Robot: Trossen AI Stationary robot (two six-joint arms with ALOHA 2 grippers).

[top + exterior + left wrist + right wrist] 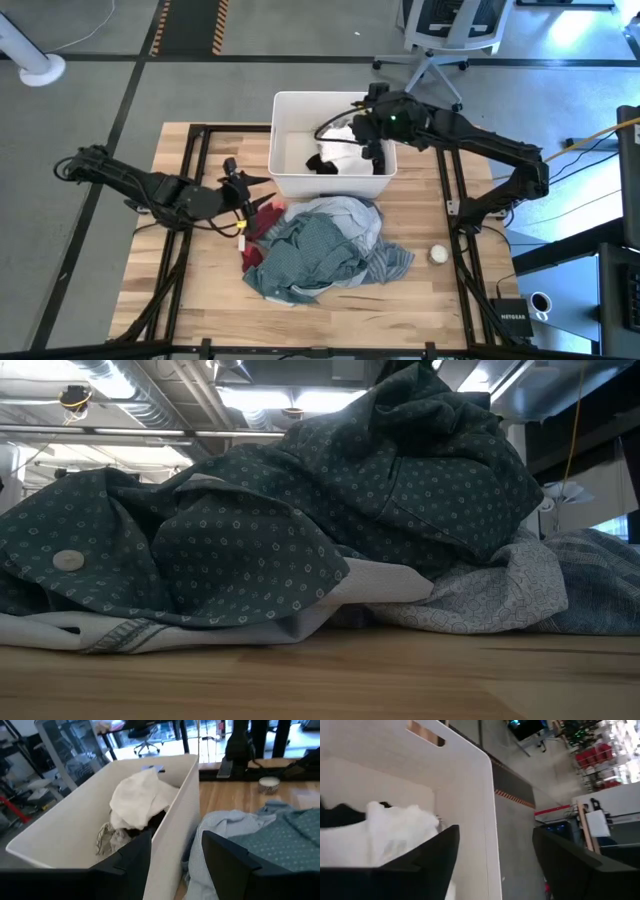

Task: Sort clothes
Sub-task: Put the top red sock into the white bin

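Observation:
The clothes lie heaped on the wooden table: a teal dotted shirt [310,255] [300,530], a pale blue-grey shirt [345,215] [235,830], a red piece [262,218] and a grey-white patterned piece [500,595]. A white piece [345,135] [400,827] and a black piece [325,163] lie inside the white tub [285,150]. My right gripper [372,150] [492,855] hangs open over the tub's right part, holding nothing. At the pile's left edge, by the tub's near left corner, is my left gripper [258,185] [175,860], open and empty.
A small round white thing with a flat top stands on the table right of the pile. The tub stands at the table's far middle, its near wall [170,815] right beside the pile. An office chair [440,30] stands on the floor beyond the table.

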